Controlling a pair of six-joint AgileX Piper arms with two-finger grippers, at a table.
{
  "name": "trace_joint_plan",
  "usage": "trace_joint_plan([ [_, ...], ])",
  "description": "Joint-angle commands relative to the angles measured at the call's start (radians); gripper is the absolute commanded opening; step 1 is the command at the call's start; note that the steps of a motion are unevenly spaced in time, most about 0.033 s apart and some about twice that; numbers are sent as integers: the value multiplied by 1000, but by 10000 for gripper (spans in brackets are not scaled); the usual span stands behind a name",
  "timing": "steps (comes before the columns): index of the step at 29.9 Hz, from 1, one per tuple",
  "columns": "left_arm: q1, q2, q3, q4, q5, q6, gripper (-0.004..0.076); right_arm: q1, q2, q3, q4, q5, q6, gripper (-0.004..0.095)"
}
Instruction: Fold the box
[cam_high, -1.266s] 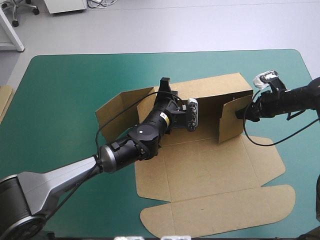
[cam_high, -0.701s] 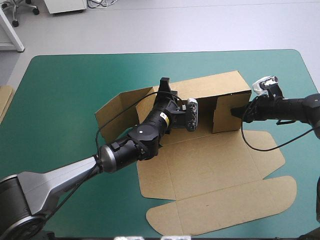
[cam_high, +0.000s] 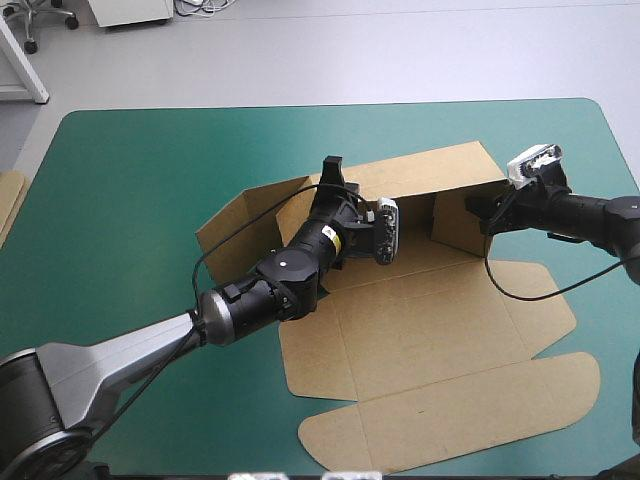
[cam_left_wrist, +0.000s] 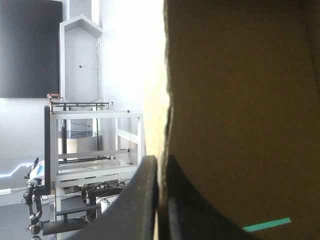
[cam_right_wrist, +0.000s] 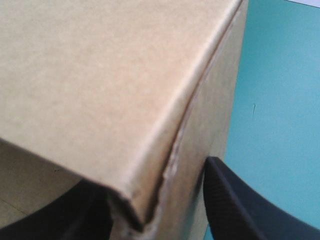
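Toward the middle and right of the teal-green table cover (cam_high: 130, 180) lies the box (cam_high: 420, 330), a cut sheet of brown board, and you are early in the fold. Only the far long wall (cam_high: 430, 175) stands upright. At its right end a short end flap (cam_high: 455, 225) is bent round toward you, making one corner. At its left end the matching flap (cam_high: 245, 225) is splayed outward, not yet square to the wall.

Everything nearer to you is flat on the cover: the base panel (cam_high: 410, 310), the panel beyond it, and the long strip with rounded ends (cam_high: 450, 400) at the near edge. I judge that the left corner, the side walls and the near wall all remain to be raised and tucked.

Your left gripper (cam_high: 331, 166) sits on the top edge of the far wall. Its wrist view shows the black fingers (cam_left_wrist: 145, 200) all but closed, with the board's edge pinched between them. Your right gripper (cam_high: 480, 213) is at the right corner. There its fingers (cam_right_wrist: 235, 200) stand on either side of the folded board, one inside and one outside, and are still closing on that flap.

The board looks clean and stiff, and its creases are crisp. A slight fraying shows along the corner fold in the right wrist view.
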Motion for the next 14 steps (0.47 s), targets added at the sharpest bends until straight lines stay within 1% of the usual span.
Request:
trace_joint_plan([
  [1, -4, -48, -27, 36, -21, -14, -10, 1, -41, -25, 65, 22, -15, 377],
  [3, -4, -48, -27, 36, -24, -14, -10, 1, -41, -25, 55, 43, -15, 297],
  [7, -4, -48, -27, 36, -24, -14, -10, 1, -41, -25, 43, 83, -1, 63],
  [9, -4, -48, -27, 36, -24, -14, -10, 1, -41, -25, 43, 99, 30, -18],
  [14, -4, -48, -27, 36, -24, -14, -10, 1, -41, -25, 27, 91, 67, -9],
])
